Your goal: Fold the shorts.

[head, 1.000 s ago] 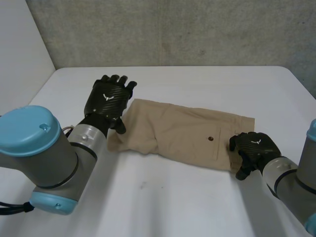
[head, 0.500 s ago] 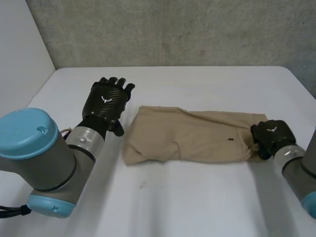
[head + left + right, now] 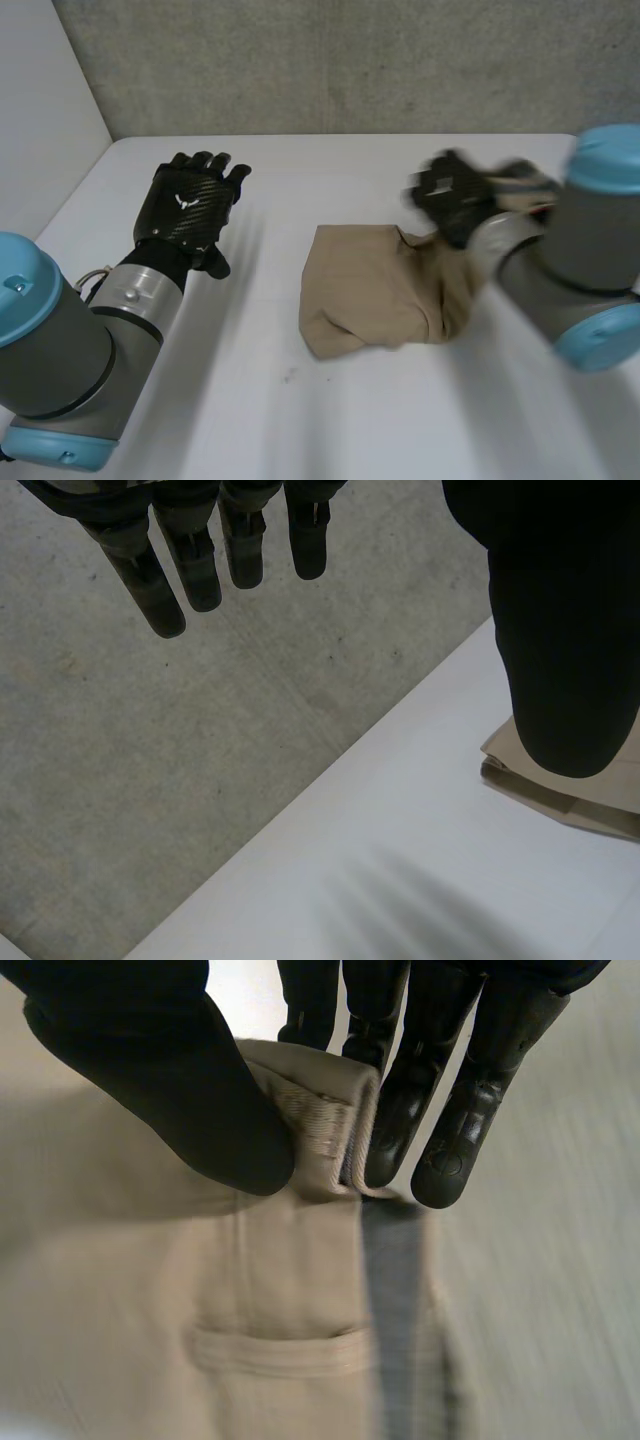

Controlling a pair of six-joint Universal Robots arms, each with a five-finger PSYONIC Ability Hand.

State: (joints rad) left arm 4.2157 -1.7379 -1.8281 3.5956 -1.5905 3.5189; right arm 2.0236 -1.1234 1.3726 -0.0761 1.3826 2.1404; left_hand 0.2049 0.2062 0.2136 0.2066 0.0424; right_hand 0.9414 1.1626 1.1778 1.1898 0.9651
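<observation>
Off to the left side of the white table [image 3: 300,420], the left hand [image 3: 190,205] is held palm-down over the bare surface. Its fingers [image 3: 200,560] are straight and slightly spread, and it holds nothing. They point toward the grey concrete wall [image 3: 150,760]. Its thumb [image 3: 560,630] sticks out on the side toward the tan shorts [image 3: 370,300], a corner of which shows beyond the thumb in the left wrist view. The shorts lie well apart from this hand, between the two hands and much nearer the right one. Most of the cloth lies fairly flat on the table, below and beside the right hand [image 3: 455,195]. One end rises from the table up to that hand's fingertips. The right hand is closed on the shorts, pinching the ribbed waistband [image 3: 320,1110] between its thumb [image 3: 170,1070] and its straight fingers [image 3: 450,1100]. The edge is folded over where they meet. Under the palm, a belt loop runs across the waistband hanging from the grip. The right arm [image 3: 570,260] reaches in from the far right, its light-blue caps above and below the grey joint.
</observation>
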